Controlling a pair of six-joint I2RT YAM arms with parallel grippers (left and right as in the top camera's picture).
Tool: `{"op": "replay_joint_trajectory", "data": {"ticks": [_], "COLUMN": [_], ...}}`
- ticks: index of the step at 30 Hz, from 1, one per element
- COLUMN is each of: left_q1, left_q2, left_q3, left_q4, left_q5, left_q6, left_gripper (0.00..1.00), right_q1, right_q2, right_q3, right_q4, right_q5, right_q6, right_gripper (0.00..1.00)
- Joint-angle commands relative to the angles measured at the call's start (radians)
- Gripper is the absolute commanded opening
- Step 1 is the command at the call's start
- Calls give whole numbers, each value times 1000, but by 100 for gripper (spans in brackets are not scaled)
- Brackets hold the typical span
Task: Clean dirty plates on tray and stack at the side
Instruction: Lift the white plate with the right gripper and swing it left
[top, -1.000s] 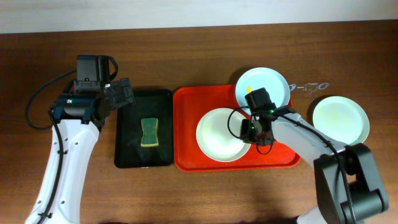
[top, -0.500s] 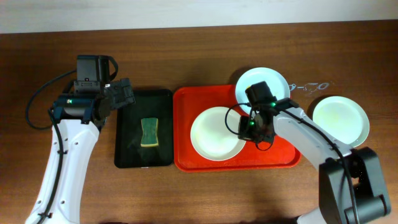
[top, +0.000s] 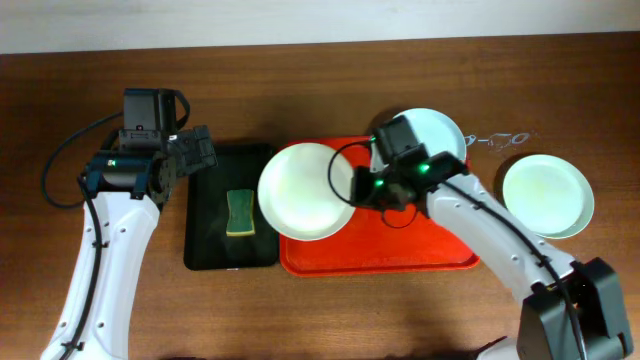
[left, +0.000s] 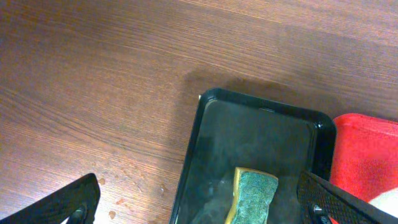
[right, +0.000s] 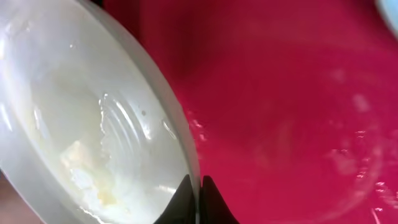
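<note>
My right gripper is shut on the rim of a dirty plate and holds it raised over the left edge of the red-orange tray, partly above the black tray. In the right wrist view the fingertips pinch the plate's rim, which shows yellow smears. A second plate rests on the tray's far right corner. A third plate lies on the table right of the tray. My left gripper is open above the black tray's far end, empty.
A black tray holds a green-yellow sponge, which also shows in the left wrist view. A small mark or cable lies on the wood table behind the right plate.
My right gripper has lifted the plate off the red tray and carried it left, toward the black tray. The left arm has not moved.
</note>
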Motion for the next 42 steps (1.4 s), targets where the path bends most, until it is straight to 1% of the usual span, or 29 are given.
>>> {"op": "replay_joint_trajectory", "data": {"ticks": [1,5,9,13,15,17,21,25,29,32,35,39,42], "left_q1": [5,5,5,5,5,5,5,5,5,5,5,5,5], "left_q2": [0,0,0,0,0,0,0,0,0,0,0,0,0], "left_q3": [5,5,5,5,5,5,5,5,5,5,5,5,5], "left_q4": [-1,-1,-1,-1,-1,-1,-1,-1,-1,-1,-1,-1,-1], "left_q5": [-14,-14,-14,-14,-14,-14,-14,-14,-14,-14,-14,-14,-14], "left_q6": [5,5,5,5,5,5,5,5,5,5,5,5,5], "left_gripper": [99,99,99,99,99,99,99,99,99,99,99,99,99], "right_q1": [100,250,349,426,453,480,513,597,711,769,794,794,794], "right_q2": [-21,-21,-21,-11,8,39,51,51,51,51,51,51,51], "right_q3": [20,20,20,20,20,20,20,20,20,20,20,20,20], "right_q4": [43,107,214,325,367,417,437,466,551,610,654,679,689], "right_q5": [116,309,476,592,613,626,684,877,1109,1243,1296,1363,1363], "right_q6": [63,81,83,28,-43,-177,-299,-433,-601,-689,-768,-798,-803], "right_gripper": [4,4,4,4,4,4,4,4,4,4,4,4,4]}}
